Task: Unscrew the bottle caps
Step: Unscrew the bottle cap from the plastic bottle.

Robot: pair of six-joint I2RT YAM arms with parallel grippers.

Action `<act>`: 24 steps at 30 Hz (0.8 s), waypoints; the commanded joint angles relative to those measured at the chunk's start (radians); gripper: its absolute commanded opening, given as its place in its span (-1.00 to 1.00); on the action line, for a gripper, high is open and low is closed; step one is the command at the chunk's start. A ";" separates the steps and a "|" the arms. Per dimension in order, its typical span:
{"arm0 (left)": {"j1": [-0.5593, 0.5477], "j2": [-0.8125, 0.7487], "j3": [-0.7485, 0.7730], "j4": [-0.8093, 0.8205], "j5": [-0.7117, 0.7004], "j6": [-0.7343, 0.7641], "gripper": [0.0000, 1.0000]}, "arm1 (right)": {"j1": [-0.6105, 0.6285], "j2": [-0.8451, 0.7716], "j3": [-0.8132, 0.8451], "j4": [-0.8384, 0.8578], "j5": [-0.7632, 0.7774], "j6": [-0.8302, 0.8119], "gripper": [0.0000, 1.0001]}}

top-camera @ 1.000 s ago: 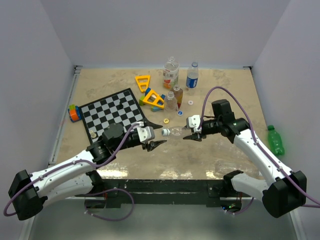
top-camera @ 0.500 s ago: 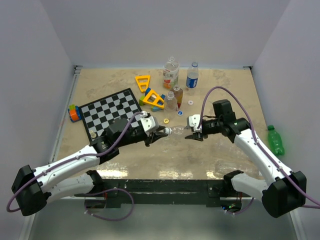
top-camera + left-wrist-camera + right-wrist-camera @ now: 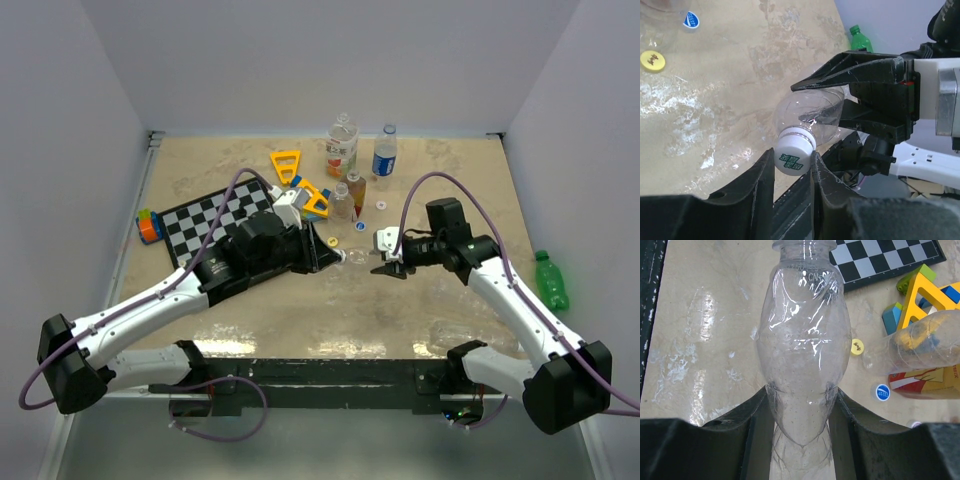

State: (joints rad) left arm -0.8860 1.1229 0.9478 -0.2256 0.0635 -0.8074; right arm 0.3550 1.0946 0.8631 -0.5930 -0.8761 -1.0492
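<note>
Holding pattern: the clear bottle (image 3: pixel 802 340) is horizontal in the air between the two arms, over the front-middle of the table (image 3: pixel 450 180), not resting on it. The right gripper (image 3: pixel 800 400) is clamped on the lower body, a finger on either side. The thin wall looks dented there, so I read it as the vise taking the counter-torque. The left gripper (image 3: pixel 792 156) is closed tight on the white cap (image 3: pixel 790 161), jaws flat against its sides, with the cap axis roughly in line with the wrist. That looks set up so a plain wrist roll does the unscrewing. The cap sits down on the neck with no gap visible, so it's not yet off. Holding it off the surface keeps table friction out of the twist. A yellow cap (image 3: pixel 652 60) and a blue cap (image 3: pixel 690 20) lie loose on the table, well apart from this bottle, likely off other bottles. The green bottle (image 3: pixel 551 280) lies beyond the table's right edge with its cap on.
</note>
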 commanded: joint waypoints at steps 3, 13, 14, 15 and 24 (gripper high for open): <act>0.002 0.000 0.054 -0.001 -0.093 -0.125 -0.65 | 0.022 -0.001 0.008 -0.005 -0.067 -0.014 -0.74; 0.002 -0.110 -0.004 0.034 -0.106 -0.009 0.63 | 0.022 -0.001 0.007 -0.004 -0.066 -0.014 -0.74; 0.001 -0.124 -0.010 0.035 -0.106 0.017 0.70 | 0.022 -0.002 0.007 -0.004 -0.064 -0.014 -0.74; 0.002 -0.142 -0.018 0.042 -0.096 0.054 0.74 | 0.022 -0.001 0.007 -0.004 -0.066 -0.014 -0.74; 0.002 -0.296 -0.167 0.073 0.361 1.004 0.89 | 0.022 -0.001 0.007 -0.004 -0.067 -0.014 -0.74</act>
State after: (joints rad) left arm -0.8841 0.8524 0.8230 -0.1490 0.1745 -0.3389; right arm 0.3748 1.0958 0.8631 -0.5980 -0.9081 -1.0557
